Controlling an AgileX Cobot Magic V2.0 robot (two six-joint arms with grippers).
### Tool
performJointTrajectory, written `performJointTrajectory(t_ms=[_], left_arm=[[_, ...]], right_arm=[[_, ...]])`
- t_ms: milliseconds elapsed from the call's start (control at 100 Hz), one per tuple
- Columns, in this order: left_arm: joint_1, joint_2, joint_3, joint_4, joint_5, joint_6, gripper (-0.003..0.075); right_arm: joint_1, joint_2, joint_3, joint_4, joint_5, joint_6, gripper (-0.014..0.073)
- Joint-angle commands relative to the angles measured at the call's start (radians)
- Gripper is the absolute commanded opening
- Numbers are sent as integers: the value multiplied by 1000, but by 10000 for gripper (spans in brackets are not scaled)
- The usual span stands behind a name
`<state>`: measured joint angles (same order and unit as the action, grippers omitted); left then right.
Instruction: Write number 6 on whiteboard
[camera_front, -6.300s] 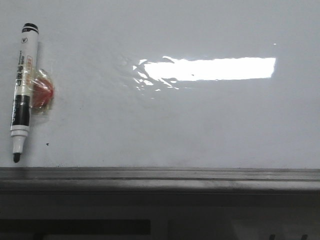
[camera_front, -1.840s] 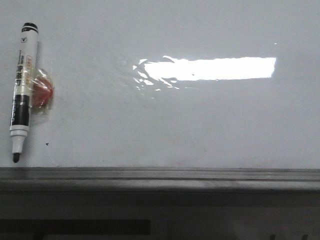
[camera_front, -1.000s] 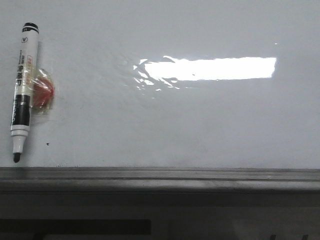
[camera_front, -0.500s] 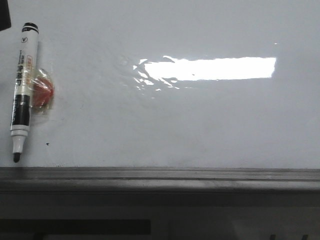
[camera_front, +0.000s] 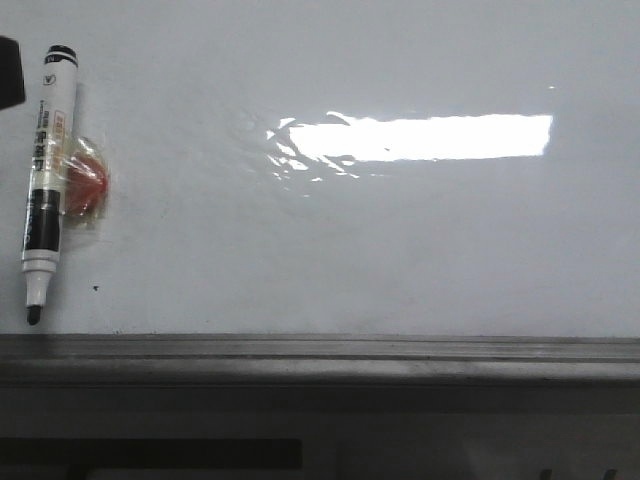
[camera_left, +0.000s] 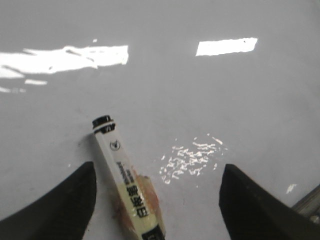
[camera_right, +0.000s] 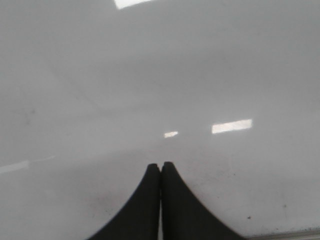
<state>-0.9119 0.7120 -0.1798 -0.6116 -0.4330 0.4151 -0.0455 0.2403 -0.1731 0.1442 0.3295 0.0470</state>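
The whiteboard (camera_front: 400, 240) is glossy and bare, with a bright strip of glare; no number 6 is in view on it. A black-and-white marker (camera_front: 45, 170) lies uncapped at its left side, tip toward the ledge, with a red lump (camera_front: 88, 185) taped to it. My left gripper (camera_left: 158, 169) hovers open above the marker (camera_left: 122, 175), whose barrel lies between the jaws nearer one finger. One of its dark fingers (camera_front: 9, 70) shows at the left edge of the front view. My right gripper (camera_right: 160, 165) is shut on nothing over blank board (camera_right: 150, 75).
A grey metal ledge (camera_front: 320, 350) runs along the board's near edge. A tiny black speck (camera_front: 95, 290) sits near the marker's tip. A patch of small glints (camera_left: 192, 157) lies beside the marker.
A dark finger of my left gripper has entered the front view at the top left and come down beside the marker's cap end. The marker has not moved.
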Motion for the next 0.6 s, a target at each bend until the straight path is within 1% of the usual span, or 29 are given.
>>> performJointTrajectory(t_ms=[0, 120, 260, 390, 480, 590], left_arm=[[-8, 4, -28, -65, -35, -9, 487], [-10, 13, -28, -86, -7, -9, 487], [-10, 73, -34, -93, 24, -9, 484], [-10, 153, -46, -95, -8, -9, 484], [-10, 190, -46, -140, -55, -9, 485], [-10, 236, -47, -139, -66, -10, 485]], right_arm=[[-3, 18, -38, 1, -79, -3, -53], [-3, 18, -38, 1, -79, -3, -53], [-3, 18, -38, 1, -79, -3, -53], [-3, 18, -38, 1, -79, -3, -53], [-3, 18, -38, 1, -79, -3, -53], [-3, 18, -38, 1, -79, -3, -53]])
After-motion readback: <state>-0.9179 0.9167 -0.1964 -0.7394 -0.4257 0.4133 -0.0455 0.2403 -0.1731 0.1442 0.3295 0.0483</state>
